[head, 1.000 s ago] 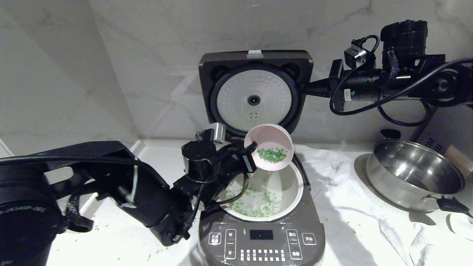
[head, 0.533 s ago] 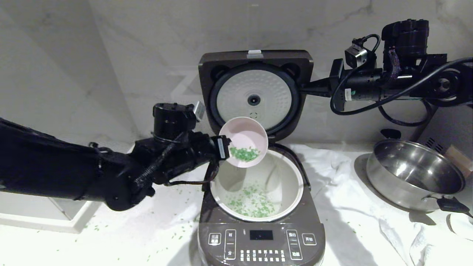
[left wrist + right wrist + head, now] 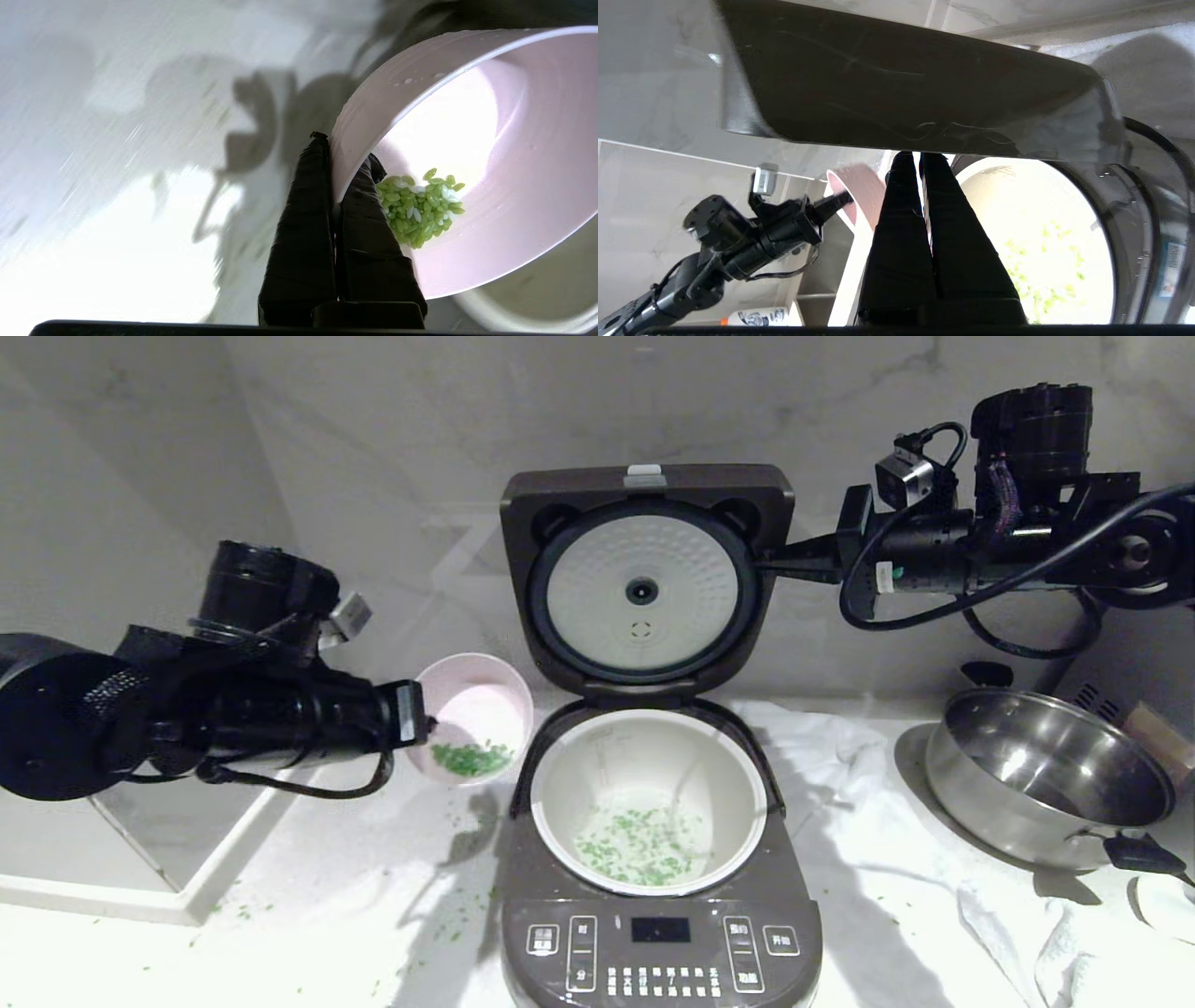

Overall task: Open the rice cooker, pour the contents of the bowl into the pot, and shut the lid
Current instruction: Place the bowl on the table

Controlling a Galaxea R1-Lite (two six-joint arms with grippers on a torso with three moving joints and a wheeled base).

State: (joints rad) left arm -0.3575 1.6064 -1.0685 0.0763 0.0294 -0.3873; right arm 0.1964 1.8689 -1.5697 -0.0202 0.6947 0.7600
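The left gripper (image 3: 420, 714) has carried the one bowl (image 3: 474, 719) left, off the pot (image 3: 649, 801); its fingers (image 3: 322, 186) pinch the bowl's rim. Green grains (image 3: 470, 758) lie in both. One rice cooker (image 3: 658, 933), lid (image 3: 644, 579) upright; the right gripper (image 3: 780, 563), fingers together, touches the lid's right edge.

Glossy smooth pink bowl (image 3: 474, 717), shiny steel pan (image 3: 1046, 777), crumpled white cloth (image 3: 868, 859), dimpled pale plate under the lid (image 3: 642, 581).

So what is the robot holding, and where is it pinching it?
The left claw pinches the pink bowl by its rim. The right claw, shut, touches the lid's edge, holding nothing.
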